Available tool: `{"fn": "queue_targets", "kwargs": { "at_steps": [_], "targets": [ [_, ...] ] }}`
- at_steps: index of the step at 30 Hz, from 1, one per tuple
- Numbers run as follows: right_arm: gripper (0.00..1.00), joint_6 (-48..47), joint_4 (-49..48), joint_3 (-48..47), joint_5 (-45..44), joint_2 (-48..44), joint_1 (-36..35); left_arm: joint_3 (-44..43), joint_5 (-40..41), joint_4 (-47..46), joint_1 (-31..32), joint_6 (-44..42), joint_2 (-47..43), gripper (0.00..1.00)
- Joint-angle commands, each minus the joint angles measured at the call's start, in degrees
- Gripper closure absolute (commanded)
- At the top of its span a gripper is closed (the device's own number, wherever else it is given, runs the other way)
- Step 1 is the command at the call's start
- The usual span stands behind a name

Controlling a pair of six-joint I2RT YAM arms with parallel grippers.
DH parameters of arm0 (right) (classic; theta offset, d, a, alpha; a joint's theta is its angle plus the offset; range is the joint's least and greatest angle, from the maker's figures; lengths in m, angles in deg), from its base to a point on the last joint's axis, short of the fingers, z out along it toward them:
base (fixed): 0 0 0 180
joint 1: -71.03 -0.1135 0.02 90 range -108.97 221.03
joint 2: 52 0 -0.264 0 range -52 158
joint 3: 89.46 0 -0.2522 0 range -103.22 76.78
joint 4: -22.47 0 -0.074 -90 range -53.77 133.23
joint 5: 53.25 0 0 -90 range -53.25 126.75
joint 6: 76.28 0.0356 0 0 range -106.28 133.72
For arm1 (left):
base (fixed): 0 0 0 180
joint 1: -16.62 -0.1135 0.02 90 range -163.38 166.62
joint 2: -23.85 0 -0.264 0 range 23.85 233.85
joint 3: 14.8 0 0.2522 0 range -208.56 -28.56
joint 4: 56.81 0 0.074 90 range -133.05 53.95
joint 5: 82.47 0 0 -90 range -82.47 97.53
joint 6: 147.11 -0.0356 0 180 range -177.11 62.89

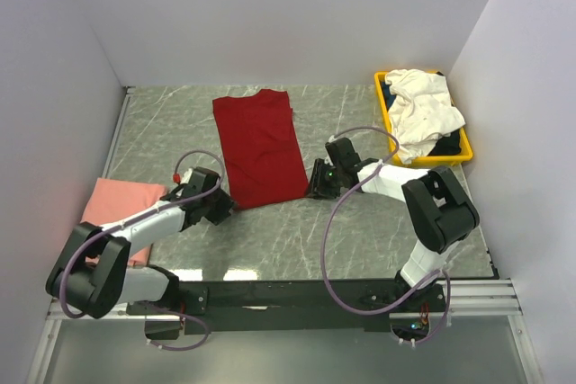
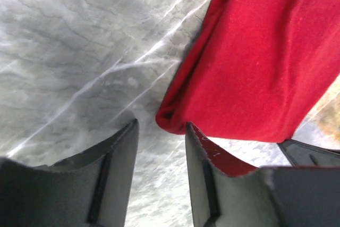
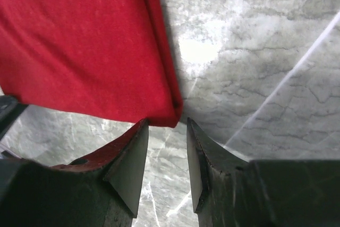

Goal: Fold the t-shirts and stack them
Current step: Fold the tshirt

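Observation:
The dark red t-shirt (image 1: 259, 146) lies flat on the marble table, folded into a long strip. In the top view my left gripper (image 1: 225, 209) is at the strip's near left corner and my right gripper (image 1: 312, 188) is at its near right corner. In the left wrist view the left gripper (image 2: 161, 128) is open, and the red corner (image 2: 172, 118) lies just past its tips. The right gripper (image 3: 166, 126) is open too, with the other red corner (image 3: 169, 112) just ahead of it. Neither holds anything. The salmon-pink t-shirt (image 1: 121, 209) lies folded at the left. The white t-shirt (image 1: 423, 110) is crumpled in the bin.
The yellow plastic bin (image 1: 385, 110) stands at the back right and also holds dark cloth. White walls close in the table on three sides. Grey marble tabletop (image 1: 297, 231) shows between the red shirt and the arm bases.

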Motion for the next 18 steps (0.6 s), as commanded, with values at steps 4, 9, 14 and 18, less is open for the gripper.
{"fn": "queue_targets", "kwargs": {
  "at_steps": [4, 9, 14, 18],
  "targets": [
    [0.6, 1.1, -3.2, -1.1, 0.2, 1.8, 0.5, 1.8, -1.1, -7.2, -0.2, 1.2, 3.1, 0.55],
    [0.77, 1.6, -3.7, -1.4, -0.2, 2.5, 0.5, 2.6, -1.8, -9.0, -0.1, 1.2, 4.9, 0.74],
    [0.97, 1.5, -3.3, 0.3, -1.3, 0.5, 0.5, 1.8, -2.0, -6.4, -0.1, 0.3, 4.4, 0.99],
    [1.0, 1.0, -2.8, 4.4, -1.1, -4.1, 0.5, 0.3, -1.5, -0.7, -0.1, -1.6, 1.7, 0.99]
  ]
}}
